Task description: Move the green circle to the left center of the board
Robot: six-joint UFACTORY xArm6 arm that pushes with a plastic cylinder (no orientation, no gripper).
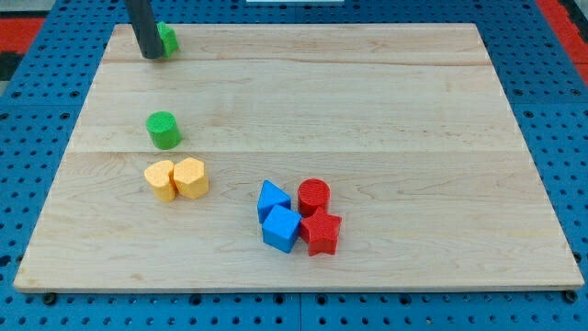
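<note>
**Rod at the top-left corner, green circle below it on the left side**

There is no claw on this arm and so no opening or grip to report: it ends in a plain dark rod, and my tip (152, 56) rests on the wooden board (367, 110) near its top-left corner, holding nothing. No bins or trays are in view; the board lies on a blue pegboard desk (560, 138) and carries all the blocks loose on its surface.

Just to the right of the tip, touching or nearly touching the rod, sits a second green block (168, 39). The rod covers its left part, so its shape cannot be made out. Straight below the tip, well apart from it, stands the green circle (163, 130), on the left side of the board at roughly mid-height, with bare wood between it and the left edge. Further below, two yellow blocks (177, 178) sit side by side and touching; their exact shapes are hard to tell.

Far down and to the right of the tip is a tight cluster: a blue triangular block (272, 199) above a blue cube (281, 228), with a red cylinder (313, 196) above a red star-like block (322, 233) just to their right.

The whole right part of the board lies open to its edge. The rod's upper end is cut off by the view's top.
</note>
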